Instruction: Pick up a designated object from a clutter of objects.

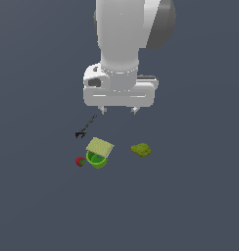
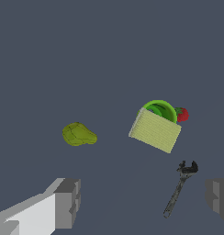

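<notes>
The olive-green lumpy object (image 1: 141, 150) lies on the grey floor at the exterior view's right of the clutter; it also shows in the wrist view (image 2: 78, 134). The clutter holds a thin black tool (image 1: 85, 127) (image 2: 180, 187), a bright green cup (image 1: 96, 160) (image 2: 159, 109), a pale flat square (image 1: 100, 146) (image 2: 155, 130) leaning on the cup's rim, and a tiny red berry (image 1: 80, 161) (image 2: 181, 114). My gripper (image 1: 119, 111) (image 2: 141, 202) hangs well above the floor, open and empty, with its fingers (image 2: 68, 203) wide apart. It is apart from every object.
The floor is a plain dark grey surface with no walls or edges in view. The arm's white body (image 1: 129, 44) fills the upper middle of the exterior view.
</notes>
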Tool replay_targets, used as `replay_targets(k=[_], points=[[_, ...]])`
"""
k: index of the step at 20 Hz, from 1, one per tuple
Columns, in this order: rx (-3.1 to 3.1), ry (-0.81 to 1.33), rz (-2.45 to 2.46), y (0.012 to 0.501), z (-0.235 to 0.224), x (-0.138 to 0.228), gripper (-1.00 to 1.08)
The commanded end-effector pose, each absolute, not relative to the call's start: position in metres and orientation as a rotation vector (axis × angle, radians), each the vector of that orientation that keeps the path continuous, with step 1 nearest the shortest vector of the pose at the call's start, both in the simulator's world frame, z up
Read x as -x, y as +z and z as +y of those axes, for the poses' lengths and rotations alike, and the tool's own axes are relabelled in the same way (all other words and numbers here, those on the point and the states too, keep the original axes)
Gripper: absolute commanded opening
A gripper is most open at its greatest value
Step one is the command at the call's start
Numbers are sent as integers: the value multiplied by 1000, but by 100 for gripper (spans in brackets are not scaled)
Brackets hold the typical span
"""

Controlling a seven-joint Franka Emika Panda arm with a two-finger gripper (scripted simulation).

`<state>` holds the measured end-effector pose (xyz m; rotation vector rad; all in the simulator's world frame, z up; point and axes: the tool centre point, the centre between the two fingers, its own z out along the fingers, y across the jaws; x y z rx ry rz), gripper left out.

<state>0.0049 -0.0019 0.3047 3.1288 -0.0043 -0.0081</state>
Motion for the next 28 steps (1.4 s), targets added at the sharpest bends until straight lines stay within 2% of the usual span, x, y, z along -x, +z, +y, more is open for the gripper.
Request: replay_targets(k=[1,16,28], points=[[-3129,-8,-4,305,-2,-5,100],[-3136,55,-31,315,-6,-12,100],[-3109,38,295,257,20,-20,100]])
